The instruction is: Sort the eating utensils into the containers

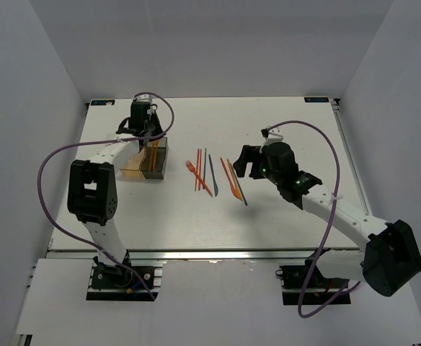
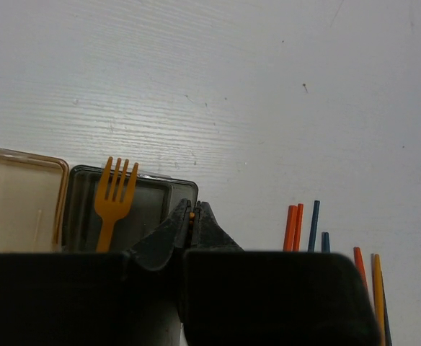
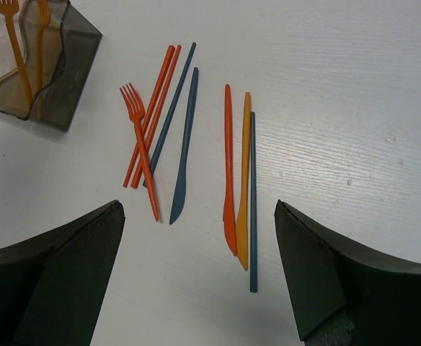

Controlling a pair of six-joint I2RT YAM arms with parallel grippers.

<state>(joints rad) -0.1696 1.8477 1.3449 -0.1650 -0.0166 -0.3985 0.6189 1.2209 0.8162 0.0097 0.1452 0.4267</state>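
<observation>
Squarely above dark bin (image 2: 153, 196), left gripper (image 1: 148, 137) tight on orange utensil (image 2: 191, 215)

White wood-grain table (image 1: 196, 223), plain pale grey walls (image 1: 218, 43) on three sides, soft even light

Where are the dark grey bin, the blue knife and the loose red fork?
dark grey bin (image 2: 164, 179): left wrist view, its far rim.
blue knife (image 3: 187, 144): right wrist view, middle of its handle.
red fork (image 3: 133, 109): right wrist view, base of its tines.
</observation>
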